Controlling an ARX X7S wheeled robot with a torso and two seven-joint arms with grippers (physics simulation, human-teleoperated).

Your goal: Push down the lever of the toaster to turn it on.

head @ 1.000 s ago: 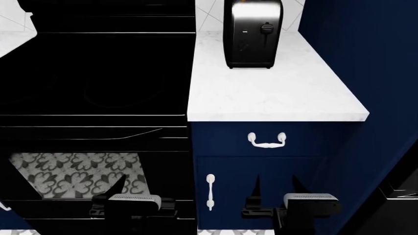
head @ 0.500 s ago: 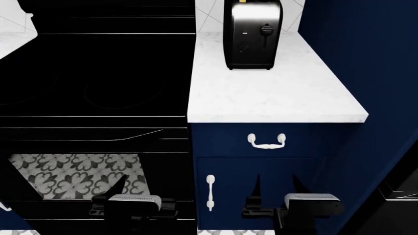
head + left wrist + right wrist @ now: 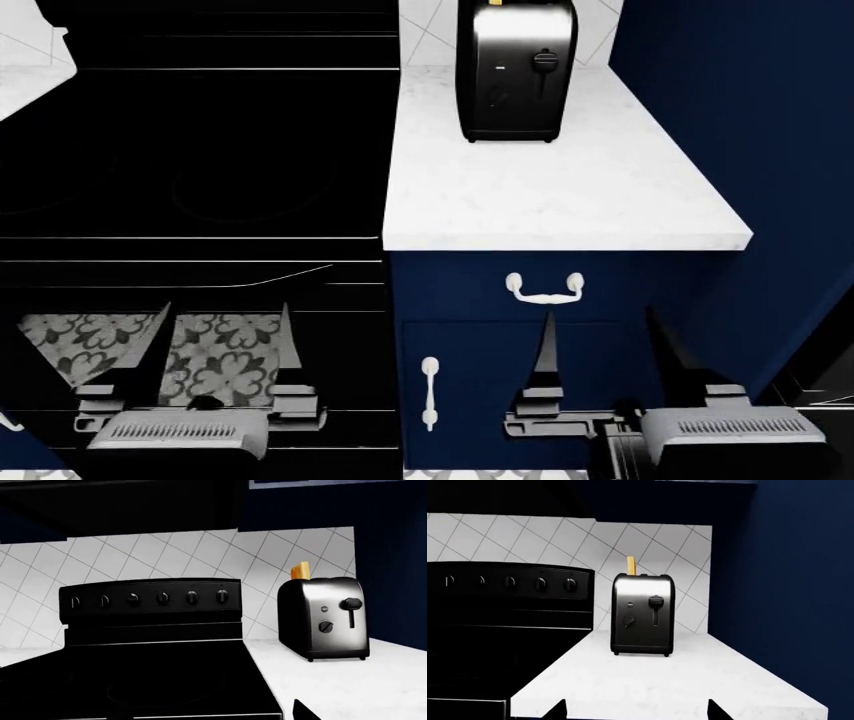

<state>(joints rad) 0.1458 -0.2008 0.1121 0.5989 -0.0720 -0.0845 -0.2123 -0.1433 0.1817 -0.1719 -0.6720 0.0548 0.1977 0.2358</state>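
Observation:
The toaster (image 3: 514,70) stands upright at the back of the white counter, its shiny face toward me. Its lever (image 3: 543,60) is a small black tab at the top of its slot. The left wrist view shows the toaster (image 3: 325,617), the lever (image 3: 351,603), a round dial (image 3: 325,626) and a bread slice (image 3: 300,571) sticking out. The right wrist view shows the toaster (image 3: 642,615) and the lever (image 3: 656,601) straight ahead. My left gripper (image 3: 224,312) is open before the oven. My right gripper (image 3: 601,320) is open before the cabinet, well short of the toaster.
A black stove (image 3: 200,150) fills the left, with a knob panel (image 3: 150,600) at its back. The white counter (image 3: 561,190) tops a blue cabinet with white handles (image 3: 545,290). A tall blue panel (image 3: 747,120) bounds the counter on the right.
Both grippers have come up and show larger in the head view, fingers pointing toward the counter. The toaster and its lever have not moved.

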